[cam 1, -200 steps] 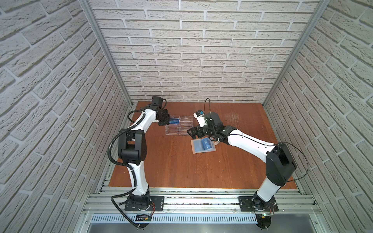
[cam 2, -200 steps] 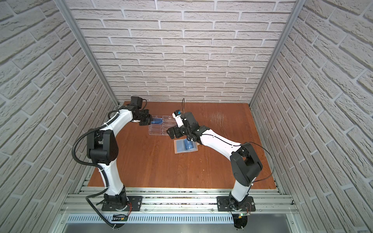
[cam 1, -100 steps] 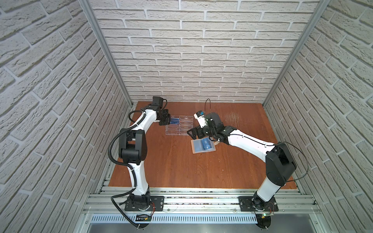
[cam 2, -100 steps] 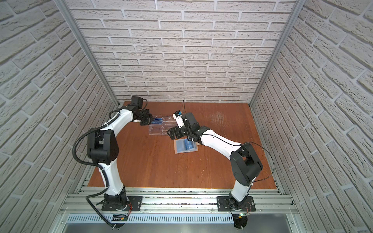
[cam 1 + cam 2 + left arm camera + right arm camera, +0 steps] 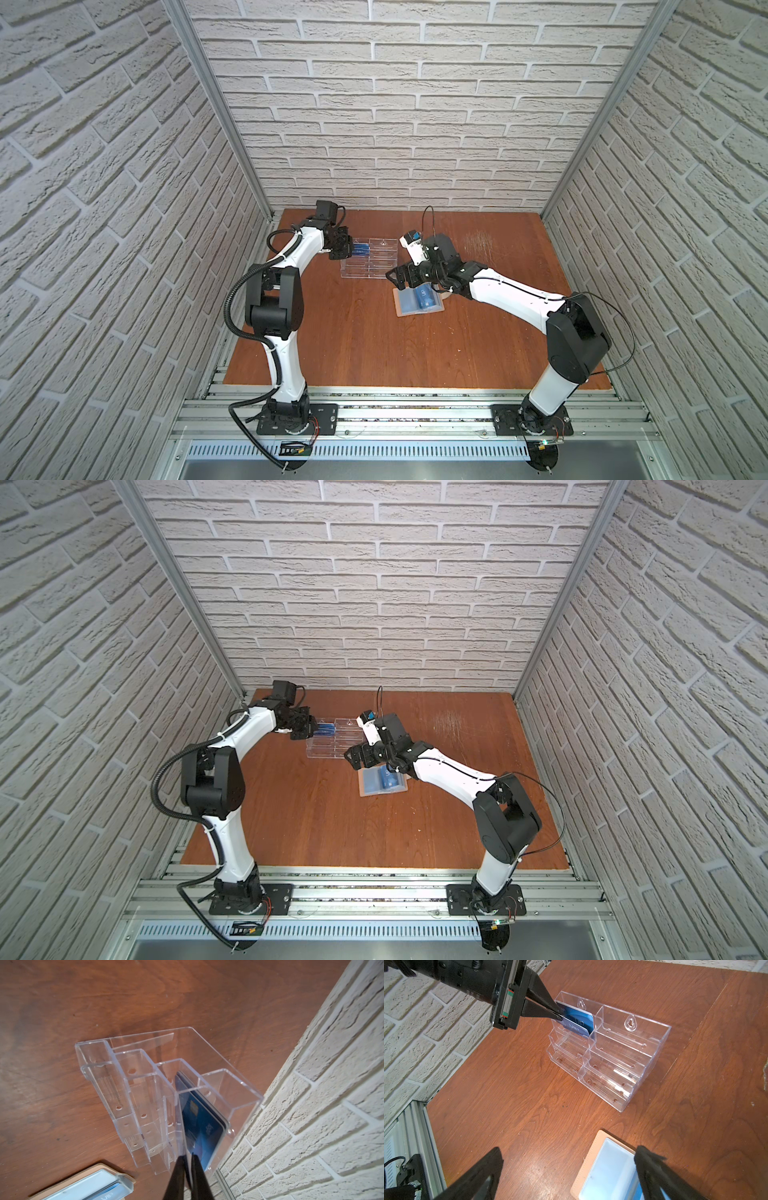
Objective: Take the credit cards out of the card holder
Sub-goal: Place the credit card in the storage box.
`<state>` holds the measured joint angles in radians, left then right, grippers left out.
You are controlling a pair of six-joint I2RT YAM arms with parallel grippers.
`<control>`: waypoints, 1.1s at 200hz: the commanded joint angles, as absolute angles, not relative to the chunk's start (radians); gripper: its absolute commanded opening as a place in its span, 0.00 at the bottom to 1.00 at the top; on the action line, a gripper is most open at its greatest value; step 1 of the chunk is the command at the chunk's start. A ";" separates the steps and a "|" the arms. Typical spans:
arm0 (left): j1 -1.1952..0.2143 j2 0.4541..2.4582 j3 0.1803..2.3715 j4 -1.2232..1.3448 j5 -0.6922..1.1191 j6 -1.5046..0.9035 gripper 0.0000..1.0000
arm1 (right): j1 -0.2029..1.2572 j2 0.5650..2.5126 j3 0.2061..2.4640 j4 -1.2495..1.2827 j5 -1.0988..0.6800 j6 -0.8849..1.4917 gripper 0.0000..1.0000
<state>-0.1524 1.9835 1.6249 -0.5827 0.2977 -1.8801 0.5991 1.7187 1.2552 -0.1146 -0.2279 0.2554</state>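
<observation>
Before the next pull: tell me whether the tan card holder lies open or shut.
Open. The card holder lies spread flat, clear sleeve pages up, a blue credit card showing inside.

The left gripper (image 5: 314, 730) holds a credit card (image 5: 327, 729) in the clear rack (image 5: 336, 746), and the right gripper (image 5: 352, 760) hangs beside the open card holder (image 5: 370, 785).

White "VIP" on the blue credit card (image 5: 112, 1192) in the card holder (image 5: 83, 1183)

1. The wallet (image 5: 610, 1167) runs off the edge in my right wrist view.
2. My left fingers (image 5: 538, 1012) hide one end of the blue card (image 5: 577, 1020).
3. Its words are too small to read in both top views.
</observation>
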 commanded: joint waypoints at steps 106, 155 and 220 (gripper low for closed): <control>-0.167 1.912 1.642 -0.593 0.197 -1.752 0.19 | 0.585 1.660 1.235 -0.071 -0.252 0.265 1.00; -0.167 1.760 1.601 -0.631 0.072 -1.534 0.36 | 0.578 1.666 1.239 -0.075 -0.252 0.270 1.00; -0.249 1.518 1.389 -0.538 -0.242 -1.037 0.98 | 0.568 1.697 1.269 -0.074 -0.240 0.274 1.00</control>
